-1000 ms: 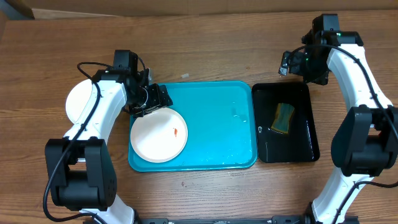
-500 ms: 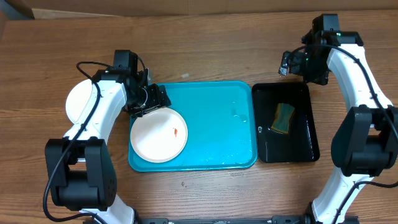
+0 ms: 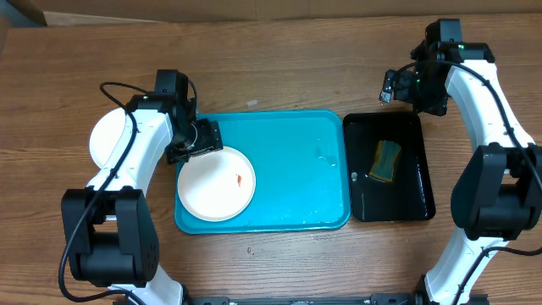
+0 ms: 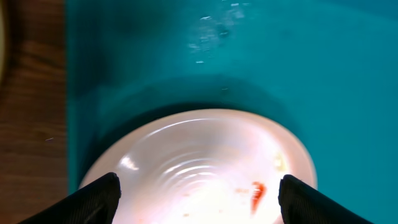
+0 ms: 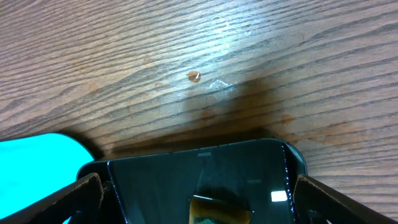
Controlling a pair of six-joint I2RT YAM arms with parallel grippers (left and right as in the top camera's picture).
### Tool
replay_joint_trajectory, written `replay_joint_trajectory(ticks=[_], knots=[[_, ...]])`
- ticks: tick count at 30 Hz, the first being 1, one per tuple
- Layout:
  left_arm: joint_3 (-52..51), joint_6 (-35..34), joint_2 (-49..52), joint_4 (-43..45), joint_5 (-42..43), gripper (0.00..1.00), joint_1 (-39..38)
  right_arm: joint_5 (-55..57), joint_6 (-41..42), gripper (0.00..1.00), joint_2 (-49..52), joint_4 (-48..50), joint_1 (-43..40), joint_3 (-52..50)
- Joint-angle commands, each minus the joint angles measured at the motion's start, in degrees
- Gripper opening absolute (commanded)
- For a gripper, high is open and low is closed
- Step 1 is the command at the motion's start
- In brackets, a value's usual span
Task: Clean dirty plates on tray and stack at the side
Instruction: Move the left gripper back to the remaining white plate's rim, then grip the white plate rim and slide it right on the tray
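white plate [image 3: 216,184], orange smear [image 3: 240,179], lies near-left on wet turquoise tray [image 3: 296,161]. likely light, rigid, slick, maybe breakable. best hold: raised far-left rim. left gripper [image 3: 200,141] wide above that rim, empty. right gripper [image 3: 391,86] wide, empty, far right.

Overhead looks straight down — both close wrist views catch tray [image 3: 288,169].

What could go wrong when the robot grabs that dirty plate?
1. The open left gripper is at the rim of the dirty plate, which lies flat on the tray; the fingers may slip off or just shove it.
2. The tray looks wet, so the plate might skid.
3. The red smear is not wiped yet; stacked now, it could dirty the other plate beside the tray.
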Motion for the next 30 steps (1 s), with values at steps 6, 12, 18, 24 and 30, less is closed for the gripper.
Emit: replay_joint_trajectory(ticks=[6,12,18,24,30], knots=[[-0.11,-3.04,-1.07,-5.7,-8.68,0.72,1.16,-0.33,0.24,1.0,-1.46,0.35,0.11,0.76],[0.85,-3.41,-3.34,-9.07,-7.82,0.69,1.7,-0.33,0.24,1.0,-1.46,0.35,0.11,0.76],[-0.31,-6.25,-11.28,-14.08,-9.79,0.68,1.7,-0.33,0.24,1.0,-1.46,0.35,0.11,0.76],[-6.49,-6.23,-13.75,-14.14,-10.16,0.65,1.88,-0.35,0.26,1.0,-1.46,0.35,0.11,0.76],[-16.04,-6.21,-13.66,-8.17,-10.16,0.55,1.92,-7.87,0.26,1.0,-1.46,-1.07,0.15,0.76]])
